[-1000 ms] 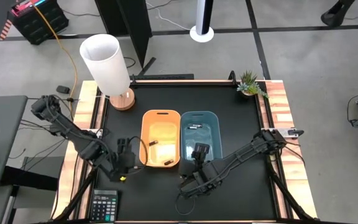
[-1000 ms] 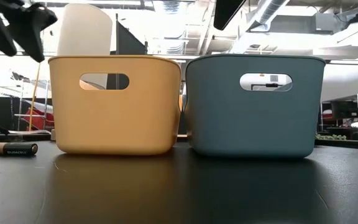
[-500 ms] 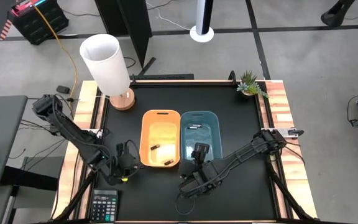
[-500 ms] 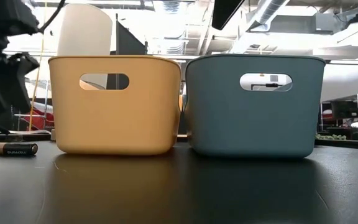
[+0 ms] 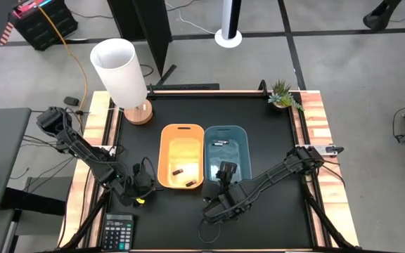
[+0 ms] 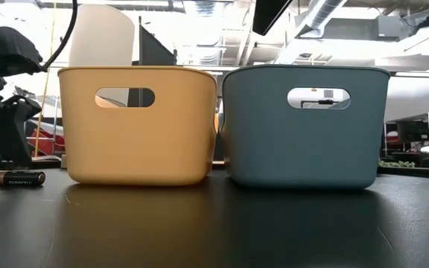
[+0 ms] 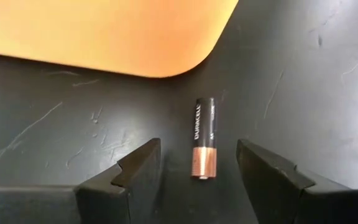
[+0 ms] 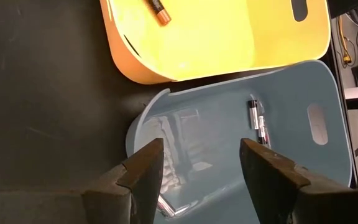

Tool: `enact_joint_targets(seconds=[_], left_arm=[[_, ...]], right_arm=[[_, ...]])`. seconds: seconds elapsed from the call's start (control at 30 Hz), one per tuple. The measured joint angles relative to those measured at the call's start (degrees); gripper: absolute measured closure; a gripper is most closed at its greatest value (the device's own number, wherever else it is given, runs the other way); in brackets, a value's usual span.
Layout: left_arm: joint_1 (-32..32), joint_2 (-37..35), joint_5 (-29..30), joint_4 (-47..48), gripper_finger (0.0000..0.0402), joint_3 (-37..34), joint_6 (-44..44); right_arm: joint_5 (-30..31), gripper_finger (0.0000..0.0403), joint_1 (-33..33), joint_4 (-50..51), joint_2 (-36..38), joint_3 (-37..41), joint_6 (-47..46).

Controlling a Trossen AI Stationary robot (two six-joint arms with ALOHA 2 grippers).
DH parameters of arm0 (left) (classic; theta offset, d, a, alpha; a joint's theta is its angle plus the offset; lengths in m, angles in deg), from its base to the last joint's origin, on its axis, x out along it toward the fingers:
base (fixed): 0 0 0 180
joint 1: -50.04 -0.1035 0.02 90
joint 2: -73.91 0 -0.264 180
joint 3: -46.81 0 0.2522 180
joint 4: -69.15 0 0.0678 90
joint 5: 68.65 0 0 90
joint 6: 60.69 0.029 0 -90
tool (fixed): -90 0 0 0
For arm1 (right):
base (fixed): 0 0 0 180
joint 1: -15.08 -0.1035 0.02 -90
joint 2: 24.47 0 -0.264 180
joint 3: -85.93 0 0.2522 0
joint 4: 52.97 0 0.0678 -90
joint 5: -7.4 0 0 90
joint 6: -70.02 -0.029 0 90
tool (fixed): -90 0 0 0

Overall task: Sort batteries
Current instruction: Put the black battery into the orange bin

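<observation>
Left wrist view shows a Duracell battery (image 7: 204, 137) between the left gripper's (image 7: 199, 167) spread fingers, beside the orange bin (image 7: 104, 31); that bin holds copper-topped batteries (image 5: 183, 177). Silvery batteries (image 8: 257, 121) lie in the blue bin (image 8: 229, 124); the right gripper (image 8: 201, 163) gapes, empty.

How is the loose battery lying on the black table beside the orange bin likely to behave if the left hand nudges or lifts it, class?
The battery is a smooth cylinder lying on its side, so a sideways nudge would probably roll it. It looks rigid, so it should not bend. The open left hand straddles it; its slick casing might slip unless squeezed across the middle.
</observation>
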Motion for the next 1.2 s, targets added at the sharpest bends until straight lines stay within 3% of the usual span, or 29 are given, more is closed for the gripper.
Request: enact_joint_targets(seconds=[0.47, 0.63, 0.87, 1.2], left_arm=[[0.0, 9.3, 0.6, -8.4, 0.02, -1.4, 0.0], [0.1, 11.3, 1.1, -9.7, 0.0243, -1.3, -0.7], [0.0, 11.4, -0.3, -9.3, 0.0354, -1.4, -0.7], [0.0, 8.8, -3.1, -5.1, 0.0358, 1.1, -0.9]], right_arm=[[0.0, 0.0177, 0.5, -0.6, 0.0, 0.0, -0.2], [0.0, 0.0177, 0.6, -0.7, 0.0, 0.0, -0.2], [0.0, 0.0177, 0.5, -0.8, 0.0, 0.0, -0.2], [0.0, 0.0177, 0.5, -0.7, 0.0, 0.0, -0.4]])
